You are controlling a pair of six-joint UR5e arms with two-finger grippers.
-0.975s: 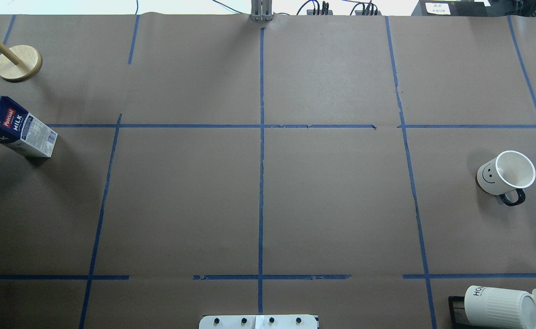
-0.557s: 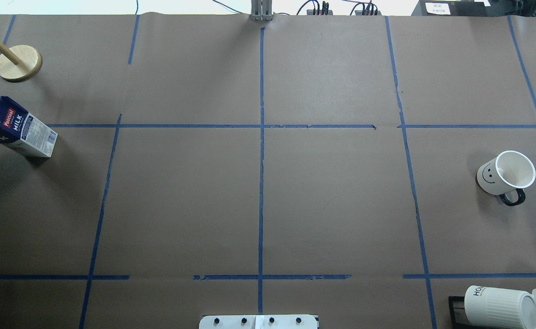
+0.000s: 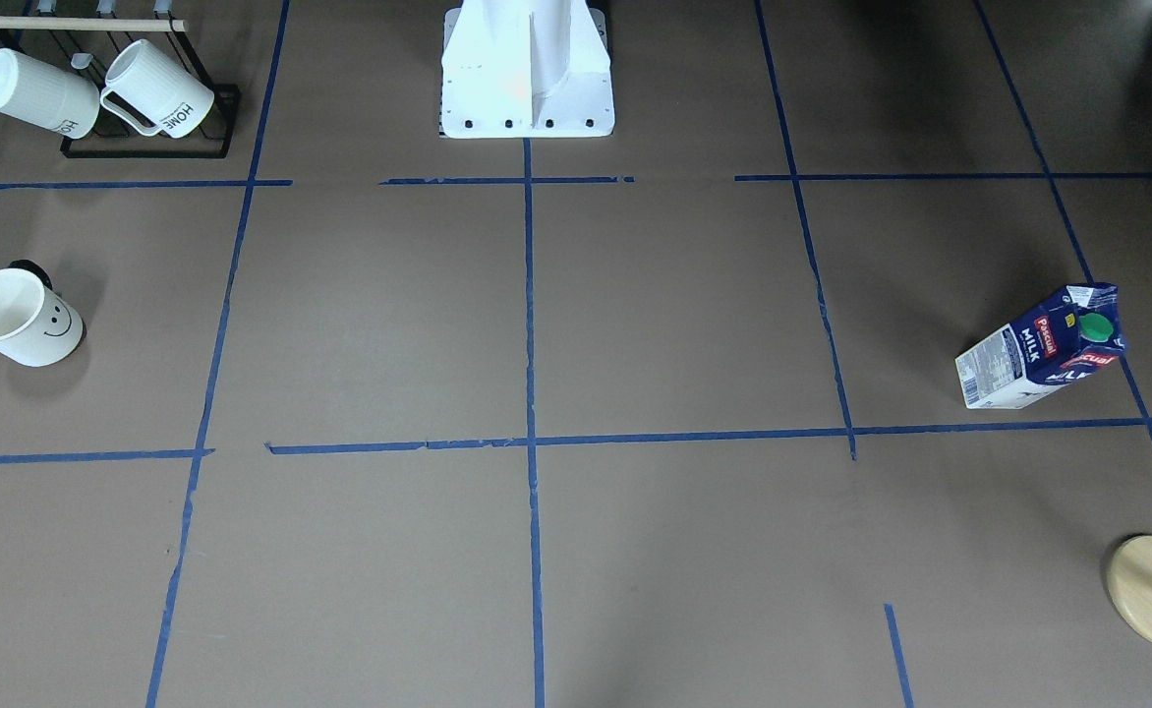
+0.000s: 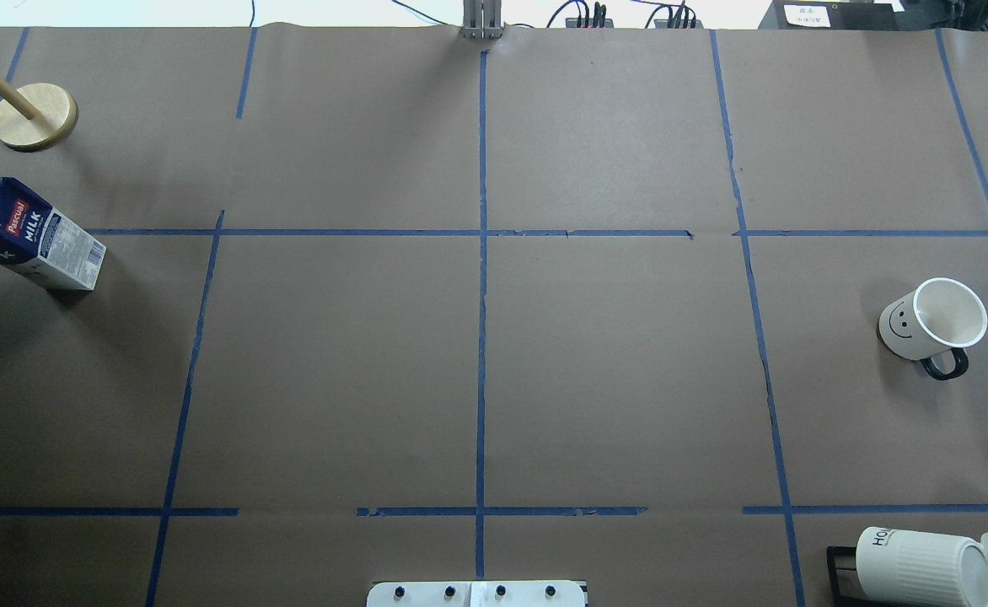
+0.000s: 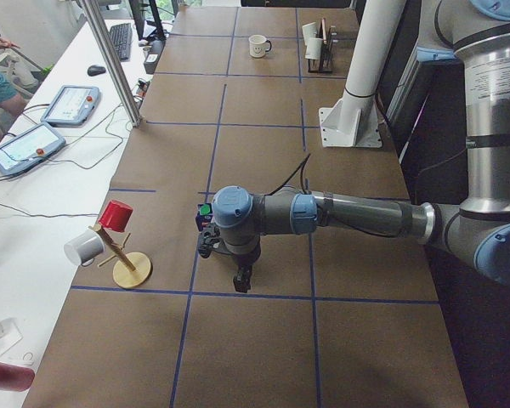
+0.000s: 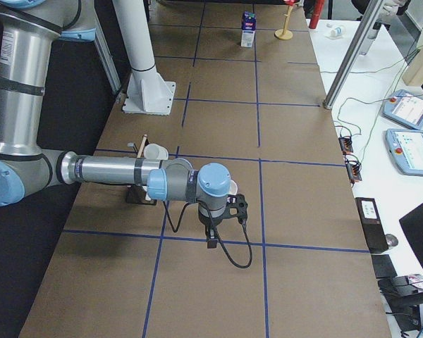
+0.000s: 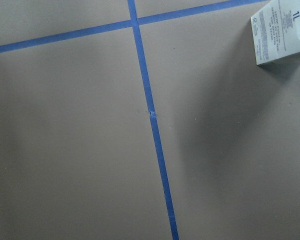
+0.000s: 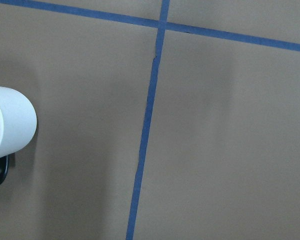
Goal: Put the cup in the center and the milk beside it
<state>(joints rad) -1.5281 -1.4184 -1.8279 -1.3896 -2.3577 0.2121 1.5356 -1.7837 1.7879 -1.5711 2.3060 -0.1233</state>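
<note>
The cup (image 4: pixel 932 320), a white mug with a smiley face and a black handle, stands upright on the right side of the brown surface; it also shows in the front view (image 3: pixel 16 320) and at the left edge of the right wrist view (image 8: pixel 10 127). The milk (image 4: pixel 30 240), a dark blue carton with a green cap, stands at the far left, and its corner shows in the left wrist view (image 7: pixel 282 32). The center (image 4: pixel 482 233) is bare. My left gripper (image 5: pixel 240 279) hangs above the table near the milk. My right gripper (image 6: pixel 211 238) hangs near the cup. I cannot tell whether either is open or shut.
A black rack with ribbed "HOME" mugs (image 4: pixel 915 565) stands at the near right corner. A wooden mug tree (image 4: pixel 34 118) stands at the far left, behind the milk. The white robot base (image 3: pixel 527 69) is at the near middle edge.
</note>
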